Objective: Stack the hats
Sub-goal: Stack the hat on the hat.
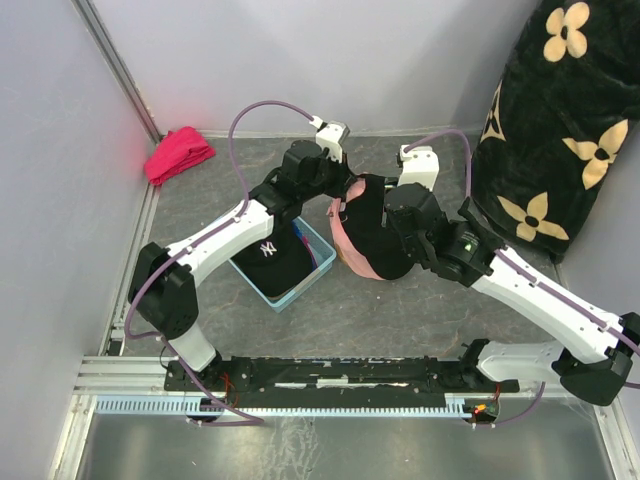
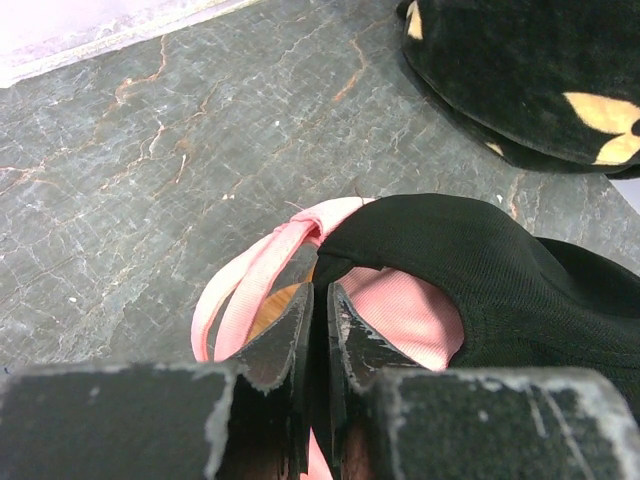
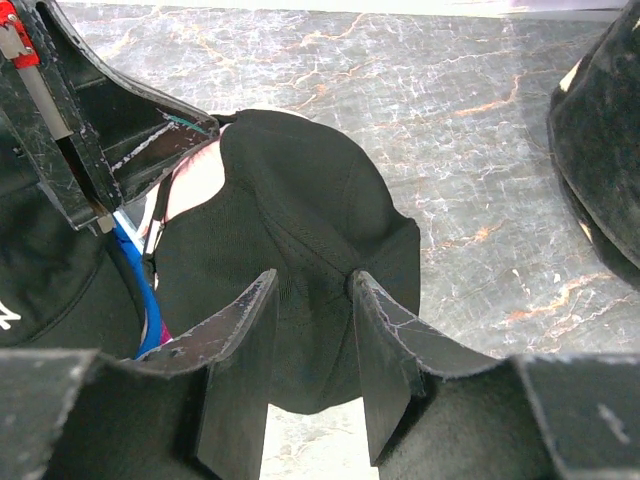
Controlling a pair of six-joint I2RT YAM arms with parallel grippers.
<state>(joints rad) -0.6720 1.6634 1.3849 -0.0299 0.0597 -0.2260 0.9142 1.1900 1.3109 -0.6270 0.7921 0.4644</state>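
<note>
- The right claw [image 3: 313, 280] sat closest to the lens, its two fingers pressed down into the crown of a black cap [image 3: 300, 190] with a ridge of the cloth loose between them.
- The left claw [image 2: 320, 290] was clenched almost shut, with only a slit between its fingers. The back edge of the black cap ran down into that slit, so it gripped that cap.
- The black cap lay over a pink cap [image 2: 400, 310]. Pink cloth and the pink strap showed through the opening at the back, and the strap looped out just left of the left claw's fingers.
- The two stacked caps were held up over the grey marbled bench [image 2: 150, 180] near its middle, between the two arms.
- Just left of them stood a blue bin [image 1: 328, 258] holding a second black cap [image 1: 265, 262], which bore a white embroidered "NY" logo on its front.
- A red cloth [image 1: 178, 153] lay bunched at the far left corner, well apart from the caps.
- A black blanket [image 1: 540, 150] patterned with cream flowers was heaped along the right side.
</note>
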